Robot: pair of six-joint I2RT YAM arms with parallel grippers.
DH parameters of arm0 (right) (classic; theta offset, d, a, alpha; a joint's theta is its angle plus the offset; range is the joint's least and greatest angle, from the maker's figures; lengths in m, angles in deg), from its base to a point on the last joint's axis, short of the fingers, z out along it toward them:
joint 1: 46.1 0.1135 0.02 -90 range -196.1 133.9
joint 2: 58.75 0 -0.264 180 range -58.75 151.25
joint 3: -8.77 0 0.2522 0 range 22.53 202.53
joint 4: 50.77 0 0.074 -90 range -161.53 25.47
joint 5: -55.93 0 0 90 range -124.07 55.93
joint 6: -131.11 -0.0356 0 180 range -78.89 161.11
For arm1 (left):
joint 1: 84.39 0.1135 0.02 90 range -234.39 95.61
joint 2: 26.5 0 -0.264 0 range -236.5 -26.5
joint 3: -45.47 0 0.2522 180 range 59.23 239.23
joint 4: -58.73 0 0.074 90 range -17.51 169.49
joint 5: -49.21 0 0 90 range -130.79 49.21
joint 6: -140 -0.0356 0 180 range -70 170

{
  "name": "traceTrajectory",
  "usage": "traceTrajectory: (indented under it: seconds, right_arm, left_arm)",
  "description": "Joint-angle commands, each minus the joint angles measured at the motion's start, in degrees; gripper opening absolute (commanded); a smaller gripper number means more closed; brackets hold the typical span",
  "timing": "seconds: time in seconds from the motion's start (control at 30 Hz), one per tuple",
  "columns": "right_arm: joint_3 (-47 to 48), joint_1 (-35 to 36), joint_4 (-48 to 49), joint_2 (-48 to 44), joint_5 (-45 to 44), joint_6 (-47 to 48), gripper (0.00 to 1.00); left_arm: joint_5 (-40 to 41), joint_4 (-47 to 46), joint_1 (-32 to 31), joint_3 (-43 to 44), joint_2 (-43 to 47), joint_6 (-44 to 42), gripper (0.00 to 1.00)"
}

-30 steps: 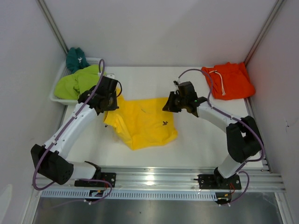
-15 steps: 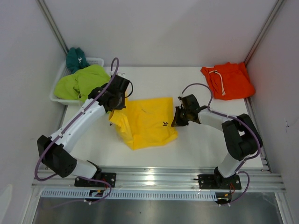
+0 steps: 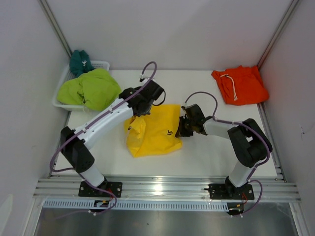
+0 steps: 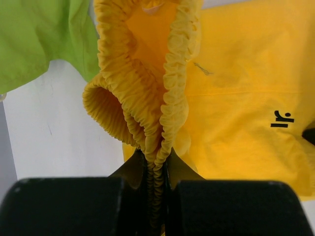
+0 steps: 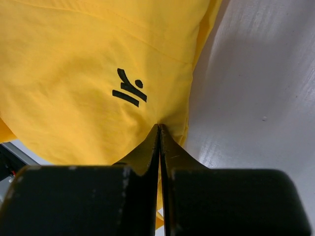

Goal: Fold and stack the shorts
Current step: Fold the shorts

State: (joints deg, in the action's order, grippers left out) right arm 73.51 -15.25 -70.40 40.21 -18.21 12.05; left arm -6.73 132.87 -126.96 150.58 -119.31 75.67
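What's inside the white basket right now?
Lime-green shorts fill the basket, spilling over its rim; teal shorts sit at its far end. Anything beneath is covered.

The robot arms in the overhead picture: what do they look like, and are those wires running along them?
The left arm and the right arm are built alike: white tube-like links joined by chunky black joints. A thin purple cable loops loosely along each. Each arm ends in a black two-finger gripper, the left gripper and the right gripper, with blocky fingers tapering to wedge tips.

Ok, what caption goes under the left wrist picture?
The left claw pinches the yellow shorts by the waistband, lime-green shorts alongside.
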Motion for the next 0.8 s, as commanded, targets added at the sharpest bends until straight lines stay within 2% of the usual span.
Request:
traceTrajectory:
  seconds: [0.0,0.27,0.37,0.67,0.7,0.73,0.77]
  right_arm:
    - [-1.6,0.7,-0.5,0.4,-1.9,-0.4,0.00]
    - [-2.3,0.9,-0.2,-1.1,-1.5,-0.8,0.00]
    - [-2.4,0.8,0.2,-0.8,-1.3,-1.1,0.00]
    - [-3.6,0.6,2.2,-0.8,-0.7,-2.1,0.00]
    - [-3.6,0.5,2.3,-0.7,-0.7,-2.1,0.00]
    - [-3.7,0.5,2.4,-0.7,-0.7,-2.1,0.00]
    - [-3.8,0.4,2.5,-0.8,-0.5,-2.1,0.00]
  left_arm:
    - [5.0,2.5,-2.9,5.8,-3.8,2.9,0.00]
    - [6.0,3.0,-8.0,11.1,-12.3,5.5,0.00]
    - [5.5,4.0,-8.6,13.3,-15.2,9.6,0.00]
    - [-1.0,0.0,-8.4,14.8,-19.6,15.2,0.00]
    - [-1.5,-0.3,-8.3,14.8,-20.2,15.5,0.01]
    - [-2.5,-0.6,-8.2,14.8,-20.3,15.8,0.10]
    - [-3.5,-1.2,-8.1,14.7,-20.5,15.9,0.14]
